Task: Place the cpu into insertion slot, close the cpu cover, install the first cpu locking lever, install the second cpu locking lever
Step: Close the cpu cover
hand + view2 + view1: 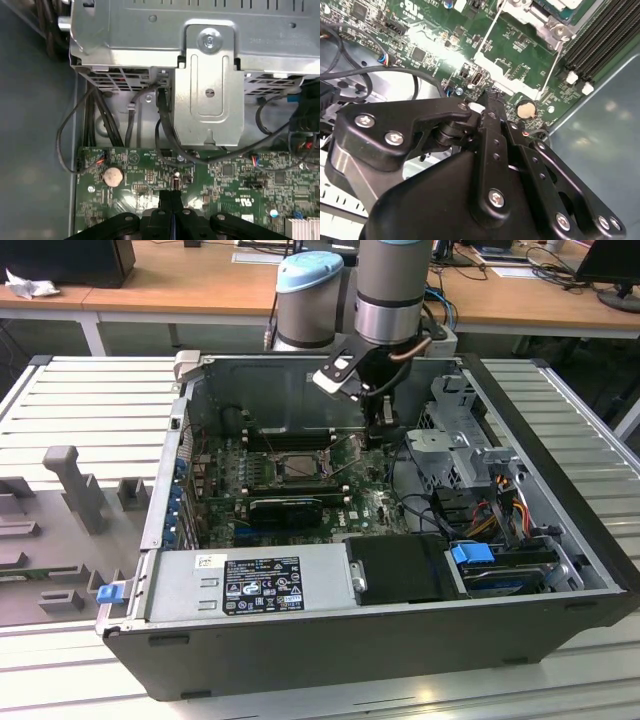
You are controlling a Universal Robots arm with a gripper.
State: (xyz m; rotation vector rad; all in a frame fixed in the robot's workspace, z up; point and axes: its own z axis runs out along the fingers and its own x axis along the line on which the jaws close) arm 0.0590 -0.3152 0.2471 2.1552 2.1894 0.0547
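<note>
The fingers (171,200) were pressed shut, with nothing seen between them, probably to give one slim tip for pushing. They were pointed straight down from the upright arm (390,280) and held just over the board (225,175). The slot (300,466) lay near the fingers but apart from them. Whether the cpu was seated in it could not be told.

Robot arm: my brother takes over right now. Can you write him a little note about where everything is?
Gripper: shut, nothing seen in it, low over the board, on the exterior view's right of the slot.
Cover: looks flat on the slot; the pale surface in its window is probably the cpu.
Done, it seems: cpu in, cover closed.
Left: both levers; I cannot tell if either is latched.
</note>
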